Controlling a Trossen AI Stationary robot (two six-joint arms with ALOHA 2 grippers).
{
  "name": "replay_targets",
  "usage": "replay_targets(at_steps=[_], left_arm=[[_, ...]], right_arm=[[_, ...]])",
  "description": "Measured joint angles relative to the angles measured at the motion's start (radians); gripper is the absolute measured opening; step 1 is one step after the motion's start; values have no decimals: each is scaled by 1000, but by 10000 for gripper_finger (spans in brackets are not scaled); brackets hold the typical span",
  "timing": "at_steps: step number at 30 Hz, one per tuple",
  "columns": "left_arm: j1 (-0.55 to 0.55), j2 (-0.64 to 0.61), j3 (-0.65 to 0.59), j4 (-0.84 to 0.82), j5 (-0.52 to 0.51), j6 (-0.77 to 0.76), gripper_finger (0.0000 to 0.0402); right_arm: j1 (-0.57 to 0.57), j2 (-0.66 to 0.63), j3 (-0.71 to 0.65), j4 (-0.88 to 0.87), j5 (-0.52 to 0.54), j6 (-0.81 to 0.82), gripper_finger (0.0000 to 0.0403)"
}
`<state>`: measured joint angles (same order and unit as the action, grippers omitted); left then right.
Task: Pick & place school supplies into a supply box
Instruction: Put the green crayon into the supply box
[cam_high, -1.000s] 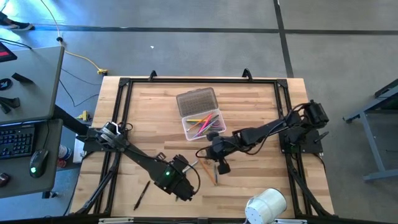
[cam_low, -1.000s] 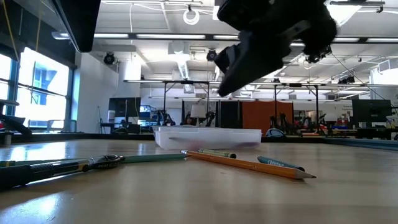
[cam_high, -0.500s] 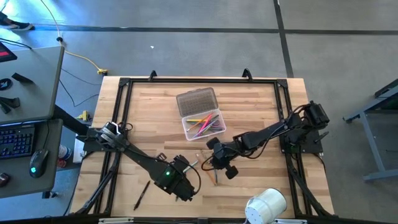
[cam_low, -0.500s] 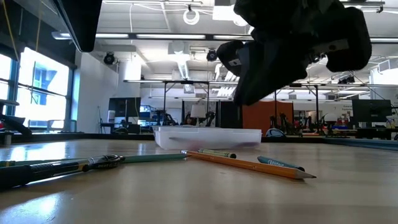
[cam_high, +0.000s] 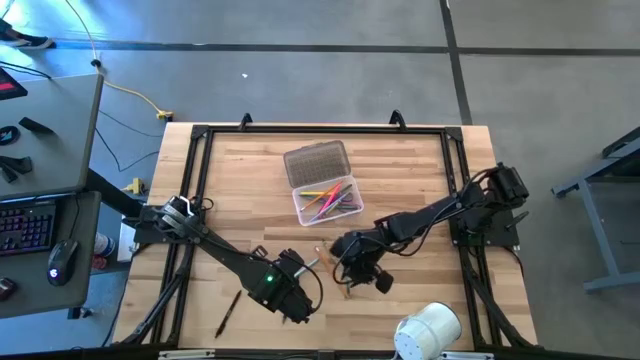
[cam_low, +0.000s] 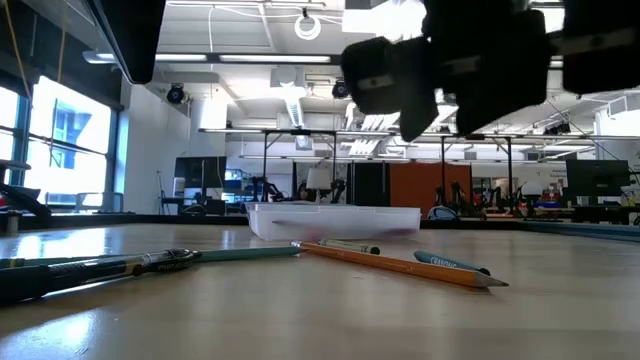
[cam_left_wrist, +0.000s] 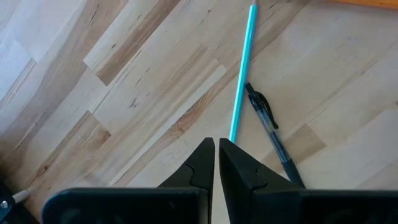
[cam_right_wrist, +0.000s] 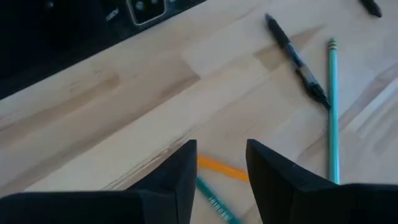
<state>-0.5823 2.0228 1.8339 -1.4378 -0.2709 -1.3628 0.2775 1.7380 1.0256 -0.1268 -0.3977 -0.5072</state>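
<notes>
Orange pencil (cam_right_wrist: 221, 168) lies loose on table (cam_high: 240, 180), right gripper (cam_right_wrist: 221, 163) hovering over it jaws apart to grab; left gripper (cam_left_wrist: 216, 163) pinched empty near teal pencil (cam_left_wrist: 241, 74); supply box (cam_high: 327, 200) open, part-filled.

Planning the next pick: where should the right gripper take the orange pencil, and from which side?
Grip the orange pencil at mid-shaft, from straight above. It lies flat on the table, so only a top-down pinch across its thin width fits. The right gripper is open above it. A green pencil lies close by; centre the fingers to avoid it.
</notes>
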Motion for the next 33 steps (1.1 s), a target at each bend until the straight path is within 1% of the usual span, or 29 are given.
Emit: replay_targets(at_steps=[4,9,15,20,23,26,30,33], left_arm=[[0,0,0,1,0,1,60],[0,0,0,-1,-2,5,60],[0,0,0,0,-4,5,60],[0,0,-1,1,-9,5,60],[0,0,-1,1,-9,5,60],[0,0,-1,0,-10,5,60],[0,0,-1,0,-10,7,60],[0,0,-1,-1,-22,8,60]], right_arm=[[0,75,0,72,-21,-8,123],[0,153,-1,65,-17,-80,123],[-4,174,-1,52,16,-215,123],[-26,175,-1,14,18,-233,123],[-40,176,-1,10,2,-234,123],[-49,181,-29,51,-15,-234,123],[-50,196,-90,169,-37,-235,123],[-51,198,-132,220,-40,-234,119]])
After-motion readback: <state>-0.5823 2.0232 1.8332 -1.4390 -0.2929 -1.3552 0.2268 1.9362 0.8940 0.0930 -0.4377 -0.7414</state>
